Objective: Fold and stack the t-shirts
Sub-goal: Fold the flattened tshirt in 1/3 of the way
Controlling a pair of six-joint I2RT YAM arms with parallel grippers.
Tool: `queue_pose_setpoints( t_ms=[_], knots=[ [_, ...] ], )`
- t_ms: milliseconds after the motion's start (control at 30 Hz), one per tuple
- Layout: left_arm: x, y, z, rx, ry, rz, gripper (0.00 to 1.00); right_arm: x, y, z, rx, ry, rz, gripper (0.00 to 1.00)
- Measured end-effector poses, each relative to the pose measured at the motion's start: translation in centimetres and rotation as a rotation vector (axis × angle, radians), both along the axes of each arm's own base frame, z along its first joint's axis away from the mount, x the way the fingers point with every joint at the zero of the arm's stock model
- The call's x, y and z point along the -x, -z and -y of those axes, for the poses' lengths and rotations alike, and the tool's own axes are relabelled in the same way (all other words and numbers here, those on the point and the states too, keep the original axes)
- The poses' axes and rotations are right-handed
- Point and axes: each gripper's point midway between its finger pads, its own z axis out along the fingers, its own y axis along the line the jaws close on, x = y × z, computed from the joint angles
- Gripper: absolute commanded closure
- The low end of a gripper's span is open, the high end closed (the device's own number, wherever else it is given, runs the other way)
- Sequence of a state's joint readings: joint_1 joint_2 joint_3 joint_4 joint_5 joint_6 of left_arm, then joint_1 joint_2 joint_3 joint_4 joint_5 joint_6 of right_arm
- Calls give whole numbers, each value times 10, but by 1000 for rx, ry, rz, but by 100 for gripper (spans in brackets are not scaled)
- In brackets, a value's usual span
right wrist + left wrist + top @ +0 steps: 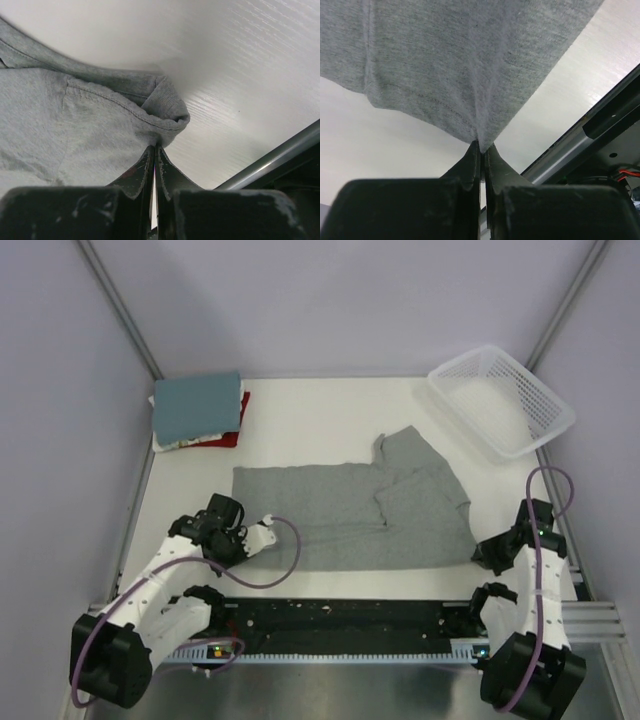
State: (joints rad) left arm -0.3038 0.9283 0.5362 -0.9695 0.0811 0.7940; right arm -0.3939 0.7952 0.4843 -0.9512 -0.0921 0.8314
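Pinching its near corners, left jaws and right jaws were clenched on the grey t-shirt (370, 515) | fold looked best made by lifting both evenly (hem kept taut)

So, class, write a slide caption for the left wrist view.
Left gripper shut on a corner of the grey t-shirt, white table beyond.

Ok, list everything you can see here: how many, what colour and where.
grey t-shirt: one, heather grey, spread across the middle of the table
folded t-shirts: one stack, apparently three, teal-blue on top with whitish and red beneath, far left corner
basket: one, white plastic lattice, far right corner
table: one, white, under everything
left gripper: one, black, shut on the grey t-shirt's near left corner
right gripper: one, black, shut on the grey t-shirt's near right edge
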Motion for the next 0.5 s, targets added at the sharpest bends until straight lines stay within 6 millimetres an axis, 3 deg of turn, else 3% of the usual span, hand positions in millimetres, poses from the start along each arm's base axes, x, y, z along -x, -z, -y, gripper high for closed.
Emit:
queue_pose_setpoints(
  t_ms=[100, 167, 300, 333, 433, 500],
  knots=[
    [0, -3, -1, -3, 20, 5, 96, 5, -1, -3, -13, 0, -10, 100],
    [1, -3, -2, -13, 29, -4, 80, 8, 0, -5, -18, -1, -21, 98],
    [4, -2, -6, -36, 43, -21, 48, 12, 0, -5, -18, 2, -36, 69],
    [5, -1, -7, -42, 42, -26, 42, 13, 0, -4, -14, -1, -39, 66],
    [0, -5, -10, -64, 27, -17, 37, 3, -14, 1, 16, -27, 5, 63],
    [-13, -12, -11, -74, -2, 22, 37, -8, -25, 4, 31, -47, 54, 59]
  ],
)
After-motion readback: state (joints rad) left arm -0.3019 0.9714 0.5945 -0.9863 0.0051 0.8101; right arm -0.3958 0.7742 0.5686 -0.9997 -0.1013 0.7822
